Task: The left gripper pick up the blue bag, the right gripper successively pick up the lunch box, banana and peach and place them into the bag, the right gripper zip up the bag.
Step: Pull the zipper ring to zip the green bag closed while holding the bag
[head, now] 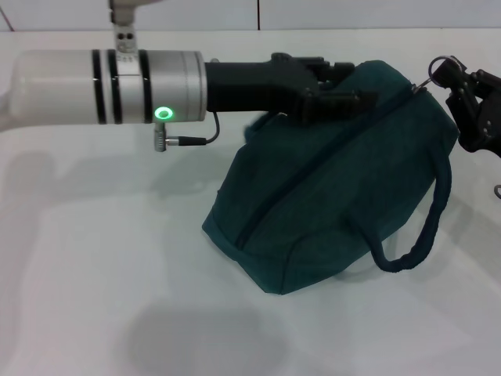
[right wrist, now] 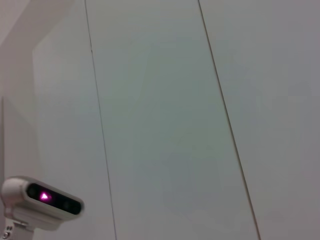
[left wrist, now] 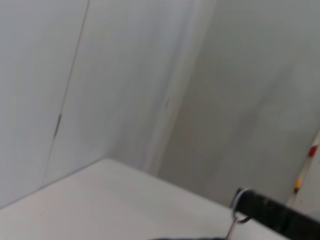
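Closing on the blue bag at its top, the left pincer is still open and not holding it; the right pincer is pinching its zipper ring.

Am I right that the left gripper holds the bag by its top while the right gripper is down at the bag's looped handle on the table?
No. The left gripper is open at the bag's top and does not hold it, and the right gripper is up at the zipper pull at the bag's top end, not at the handle. The head view shows it.

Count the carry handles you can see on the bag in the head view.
1: a dark looped handle hanging down the side of the blue bag nearest the right gripper. A second handle may be hidden under the left gripper.
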